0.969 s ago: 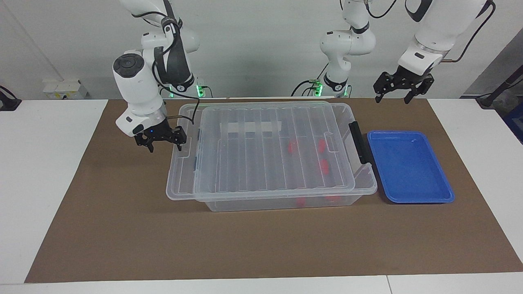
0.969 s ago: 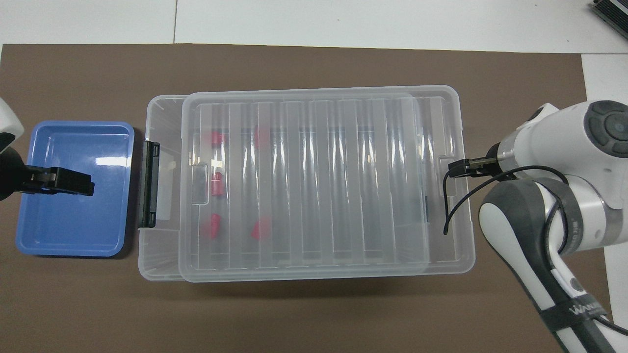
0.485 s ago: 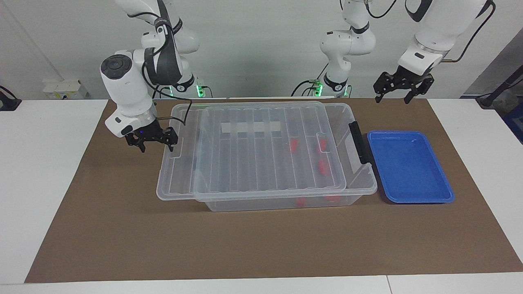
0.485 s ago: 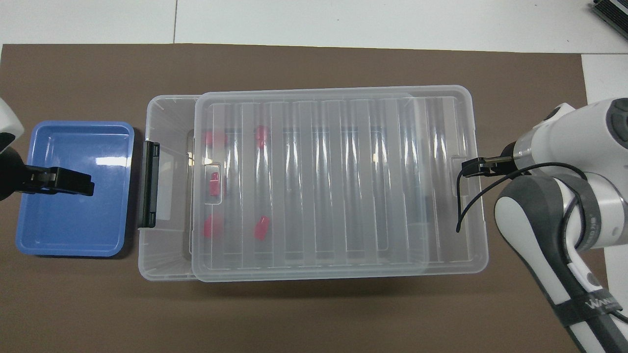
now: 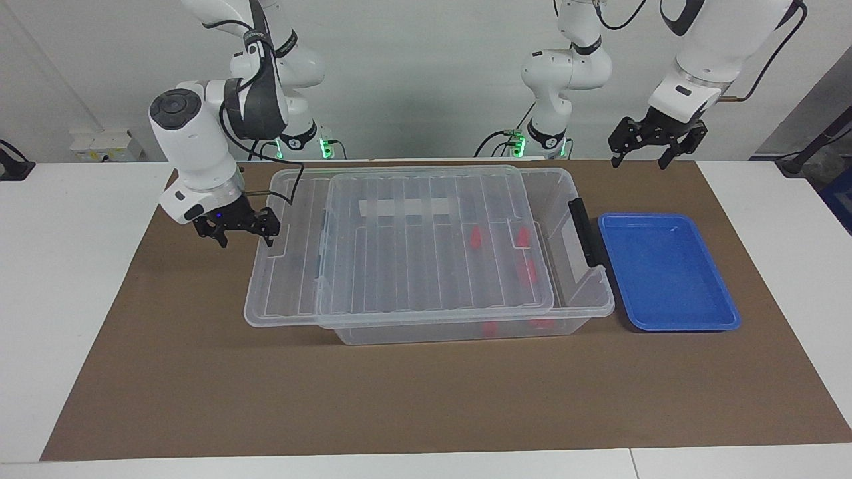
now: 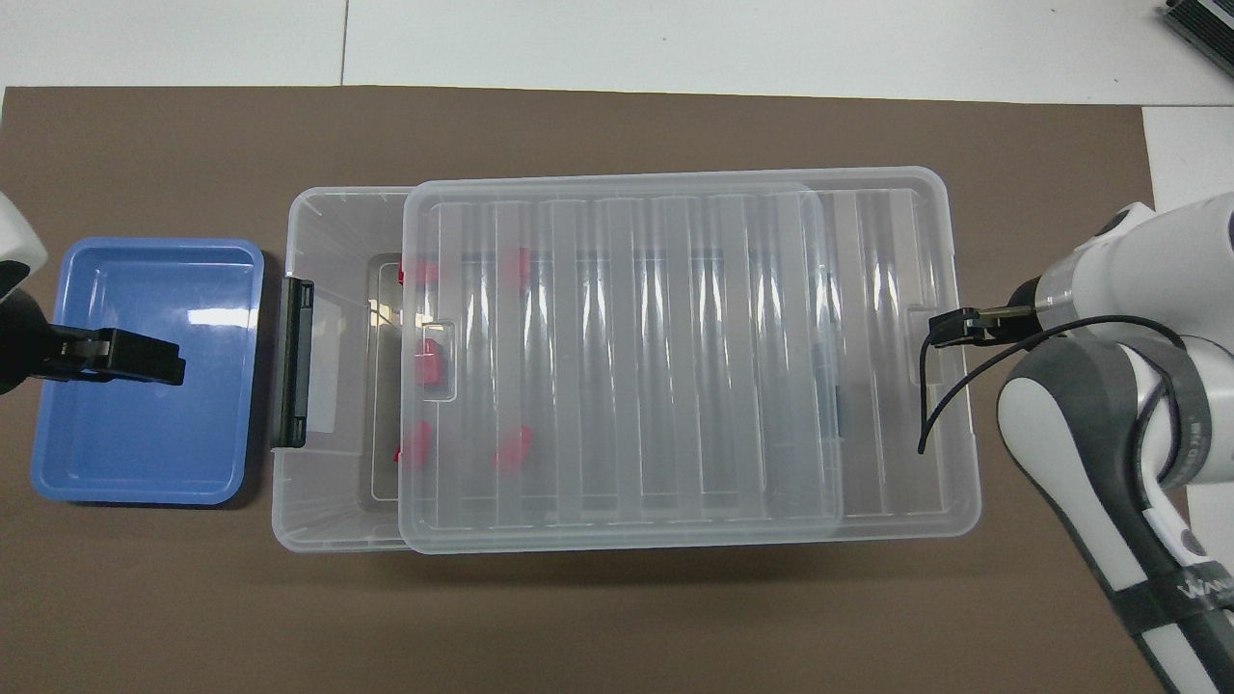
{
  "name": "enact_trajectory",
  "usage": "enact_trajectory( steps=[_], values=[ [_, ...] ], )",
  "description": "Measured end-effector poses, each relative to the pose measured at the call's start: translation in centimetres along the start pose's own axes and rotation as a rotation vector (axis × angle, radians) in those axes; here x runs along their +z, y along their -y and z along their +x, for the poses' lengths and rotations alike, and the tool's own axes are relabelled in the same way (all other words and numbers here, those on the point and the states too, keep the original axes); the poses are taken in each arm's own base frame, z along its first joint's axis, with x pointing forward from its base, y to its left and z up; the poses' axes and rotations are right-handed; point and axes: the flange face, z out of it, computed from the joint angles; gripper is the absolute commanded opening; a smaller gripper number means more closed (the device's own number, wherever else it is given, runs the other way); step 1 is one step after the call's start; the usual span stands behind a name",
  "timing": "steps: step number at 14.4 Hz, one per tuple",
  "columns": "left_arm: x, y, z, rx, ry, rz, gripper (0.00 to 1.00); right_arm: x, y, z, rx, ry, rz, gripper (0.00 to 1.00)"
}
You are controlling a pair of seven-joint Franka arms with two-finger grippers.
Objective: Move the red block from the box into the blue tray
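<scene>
At the box's point(image 5: 586, 293) right-arm end, the right gripper point(image 5: 241, 229) is open at the clear lid point(image 5: 399, 266) edge — the left gripper point(image 5: 655, 143), fingers spread and empty, waits above the blue tray point(image 5: 665, 273).

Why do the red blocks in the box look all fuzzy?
In both views the ribbed clear lid lies over them; overhead view, its ribs throw white glare streaks and smear the red blocks; facing view, they show as faint red smudges through the box.

Partial lettering "WANL" on right arm point(image 6: 1191, 590) strap
</scene>
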Motion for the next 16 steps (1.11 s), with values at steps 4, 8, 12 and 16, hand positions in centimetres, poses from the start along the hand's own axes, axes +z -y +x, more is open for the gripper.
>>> enact_trajectory(
  steps=[4, 8, 12, 16],
  values=[
    [0.0, 0.0, 0.0, 0.0, 0.0, 0.0, 1.0, 0.1, -1.3, 0.0, 0.005, 0.005, 0.0, 1.0],
    [0.0, 0.0, 0.0, 0.0, 0.0, 0.0, 1.0, 0.1, -1.7, 0.0, 0.011, 0.008, -0.001, 1.0],
    [0.0, 0.0, 0.0, 0.0, 0.0, 0.0, 1.0, 0.1, -2.3, -0.1, 0.022, 0.009, -0.001, 1.0],
    [0.0, 0.0, 0.0, 0.0, 0.0, 0.0, 1.0, 0.2, -3.3, -0.1, 0.039, 0.011, -0.001, 1.0]
  ],
)
